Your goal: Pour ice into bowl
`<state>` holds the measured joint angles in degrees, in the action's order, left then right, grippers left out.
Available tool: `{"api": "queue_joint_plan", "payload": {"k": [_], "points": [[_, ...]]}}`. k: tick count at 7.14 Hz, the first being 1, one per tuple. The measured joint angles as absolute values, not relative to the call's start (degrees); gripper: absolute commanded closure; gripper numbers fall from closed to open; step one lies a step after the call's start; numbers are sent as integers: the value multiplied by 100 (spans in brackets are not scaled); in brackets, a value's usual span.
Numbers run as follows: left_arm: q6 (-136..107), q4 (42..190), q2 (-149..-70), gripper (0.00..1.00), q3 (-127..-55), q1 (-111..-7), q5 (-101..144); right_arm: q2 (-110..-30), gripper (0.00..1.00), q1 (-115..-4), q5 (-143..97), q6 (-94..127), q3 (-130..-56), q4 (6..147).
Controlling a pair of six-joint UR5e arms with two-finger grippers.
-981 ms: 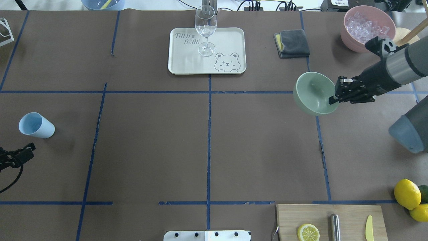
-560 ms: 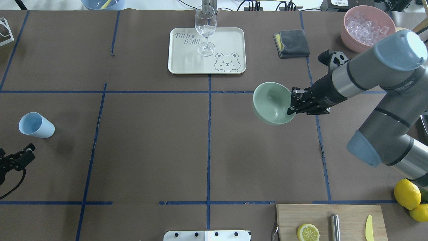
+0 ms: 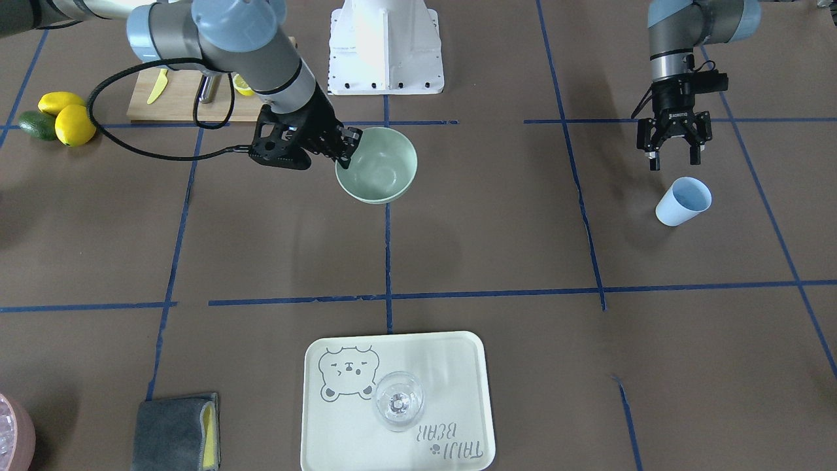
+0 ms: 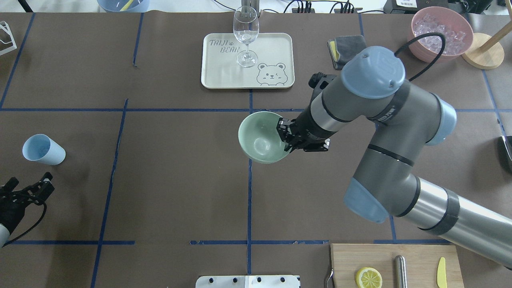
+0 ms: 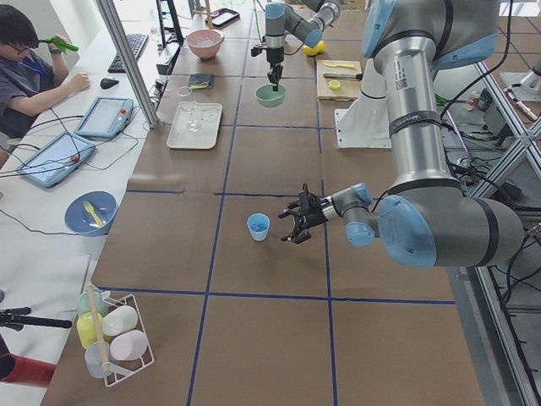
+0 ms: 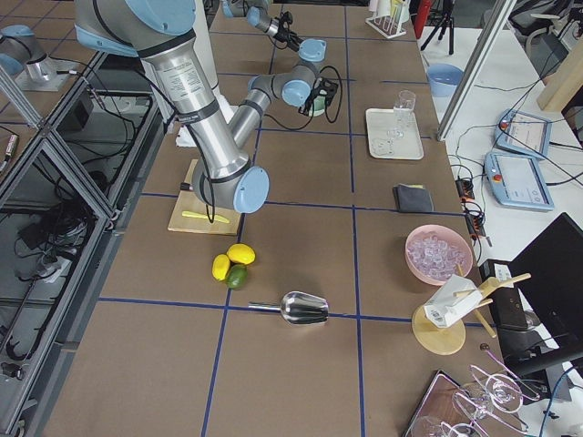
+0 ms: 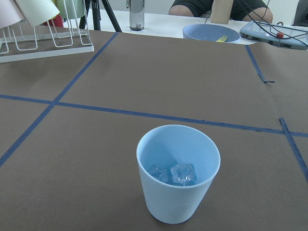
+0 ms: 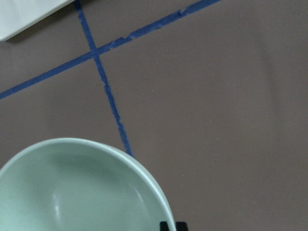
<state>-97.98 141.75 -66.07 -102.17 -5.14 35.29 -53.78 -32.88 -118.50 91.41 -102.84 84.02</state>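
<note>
Bowl point(image 3: 379, 171), mint-green and open side up, is between the tray point(image 3: 458, 366) and the robot's base in the front-facing view, over the tape line running from the tray's middle. The right jaws are clenched on its rim. It hangs clear of the surface. The light blue cup point(image 3: 683, 201) stands well apart from the tray, off toward the left arm's side; the left jaws hang released just beside it, not touching. A clear glass point(image 3: 397, 400) stands on the tray.

From overhead, the bowl point(image 4: 260, 138) hangs on the robot's side of the tray point(image 4: 224, 75), near it, its rim gripped by the right jaws. The cup point(image 4: 42, 150) is far from the tray, with the left jaws spread close by.

The left wrist camera looks into the upright cup point(image 7: 178, 192): the ice point(image 7: 177, 174), 2 clear cubes, lies at its bottom.

The right wrist camera shows the bowl point(image 8: 72, 192) with no ice inside, the tray's corner point(image 8: 24, 17) beyond it.
</note>
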Motion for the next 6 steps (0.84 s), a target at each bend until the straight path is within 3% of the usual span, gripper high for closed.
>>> {"api": "queue_joint_plan", "payload": {"k": [4,6], "points": [[-9772,14177,-6992,1,-9845,-511,3386,-3609,100,-2943,-11440,9372,-8183,8411],[-9731,14179,-7041,1,-9801,-518,3390,-3219,100,-2727,-11220,9407,-7629,8248]]}}
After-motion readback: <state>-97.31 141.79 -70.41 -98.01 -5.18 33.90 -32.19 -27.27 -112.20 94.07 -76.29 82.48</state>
